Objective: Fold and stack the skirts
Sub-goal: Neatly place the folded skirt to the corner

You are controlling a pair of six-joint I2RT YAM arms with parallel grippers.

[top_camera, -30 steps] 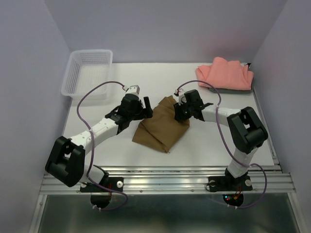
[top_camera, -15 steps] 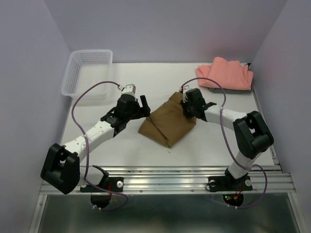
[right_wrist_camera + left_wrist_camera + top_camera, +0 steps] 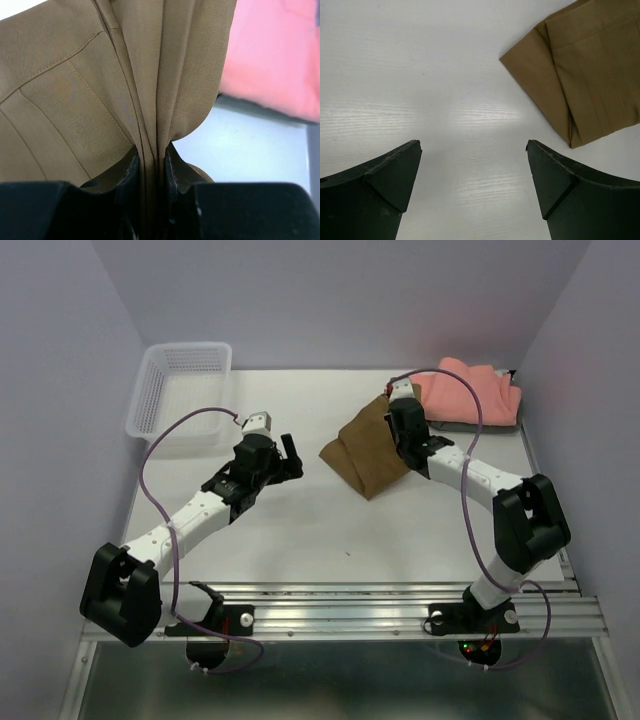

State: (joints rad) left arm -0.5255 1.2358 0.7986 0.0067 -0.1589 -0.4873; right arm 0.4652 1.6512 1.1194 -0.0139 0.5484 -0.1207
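Since a second earlier, the folded brown skirt [image 3: 365, 448] had been dragged across the counter [image 3: 300, 530] toward the pink skirt [image 3: 465, 390], its gathered edge clamped in the right tool [image 3: 150, 162]. The left tool [image 3: 472, 150] was held apart, empty, nearby. Stacking was judged imminent.

No legible text, labels, brands, numbers or signs anywhere; none near either gripper, none on cloth.
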